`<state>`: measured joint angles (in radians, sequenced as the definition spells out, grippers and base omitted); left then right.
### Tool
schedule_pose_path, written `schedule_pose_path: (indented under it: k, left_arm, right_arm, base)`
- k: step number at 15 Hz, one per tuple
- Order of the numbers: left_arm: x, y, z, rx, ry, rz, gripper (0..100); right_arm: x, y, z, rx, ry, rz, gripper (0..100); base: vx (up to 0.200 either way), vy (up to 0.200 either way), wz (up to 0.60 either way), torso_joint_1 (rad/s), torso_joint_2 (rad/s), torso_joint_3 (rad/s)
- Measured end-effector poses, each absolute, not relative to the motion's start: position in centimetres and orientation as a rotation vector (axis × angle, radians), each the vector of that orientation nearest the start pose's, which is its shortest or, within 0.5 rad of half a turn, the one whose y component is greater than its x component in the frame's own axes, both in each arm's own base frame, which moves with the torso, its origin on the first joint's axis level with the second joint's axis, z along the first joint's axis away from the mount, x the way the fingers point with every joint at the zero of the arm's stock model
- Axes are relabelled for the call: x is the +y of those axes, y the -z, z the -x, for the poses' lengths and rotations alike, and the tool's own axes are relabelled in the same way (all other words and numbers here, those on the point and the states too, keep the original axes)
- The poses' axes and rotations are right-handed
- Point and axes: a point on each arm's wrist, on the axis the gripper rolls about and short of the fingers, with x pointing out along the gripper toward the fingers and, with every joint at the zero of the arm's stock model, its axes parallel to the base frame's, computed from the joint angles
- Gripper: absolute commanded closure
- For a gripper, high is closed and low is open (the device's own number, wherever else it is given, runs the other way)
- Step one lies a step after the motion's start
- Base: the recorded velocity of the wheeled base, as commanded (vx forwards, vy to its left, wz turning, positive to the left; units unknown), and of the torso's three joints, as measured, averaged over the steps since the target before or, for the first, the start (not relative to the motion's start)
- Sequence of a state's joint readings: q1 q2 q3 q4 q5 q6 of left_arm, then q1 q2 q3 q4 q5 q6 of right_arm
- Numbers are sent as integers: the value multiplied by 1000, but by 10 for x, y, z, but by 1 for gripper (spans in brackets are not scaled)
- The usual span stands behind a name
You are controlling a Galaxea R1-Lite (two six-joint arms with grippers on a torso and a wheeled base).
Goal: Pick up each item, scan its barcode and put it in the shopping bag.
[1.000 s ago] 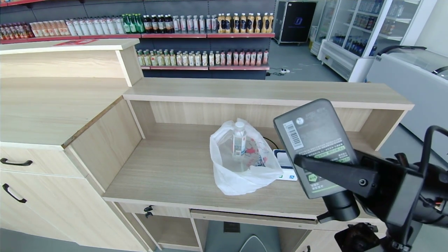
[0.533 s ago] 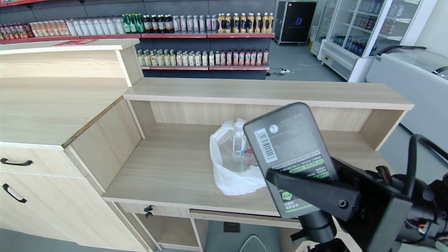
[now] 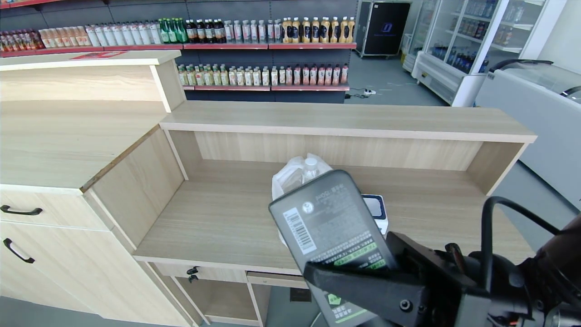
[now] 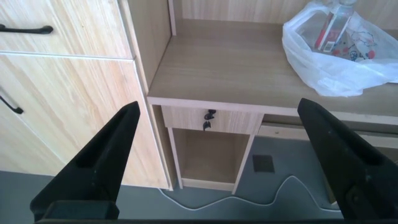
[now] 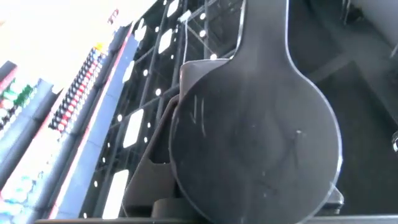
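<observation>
Head view: right gripper (image 3: 338, 284) clamped across lower part of dark flat bottle (image 3: 329, 222), held in air over front edge of counter (image 3: 218, 218), in front of shopping bag (image 3: 286, 175). Barcode (image 3: 299, 230) faces up, away from scanner (image 3: 376, 210) beside bag. Likely needs label turned toward scanner window, then slow lowering through bag mouth, clear of water bottle (image 3: 311, 164) standing inside. Left gripper (image 4: 219, 107) spread wide, empty, low by counter front. Bag mouth mostly hidden behind dark bottle; far finger hidden; bottle cap cut off.
</observation>
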<state>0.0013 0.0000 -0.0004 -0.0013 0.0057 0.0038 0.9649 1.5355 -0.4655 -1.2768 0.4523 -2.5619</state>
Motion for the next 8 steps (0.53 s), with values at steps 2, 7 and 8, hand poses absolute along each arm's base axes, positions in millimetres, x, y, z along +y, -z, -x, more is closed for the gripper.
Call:
schedule_pose_path:
  k: [2,7,8]
  left_arm:
    - [0,-76,23,-2,-7,-4,0]
    - [0,-76,23,-2,-6,-5,0]
    - [0,-76,23,-2,-6,-5,0]
  right_arm:
    - [204,-203,-125,-1782,-266,1937,100]
    - [204,-204,-125,-1747,-303,1913,100]
    - [203,-205,-128,-1710,-312,1905,100]
  base:
    - [0,0,0,0,0,0]
    - [0,0,0,0,0,0]
    - [0,0,0,0,0,0]
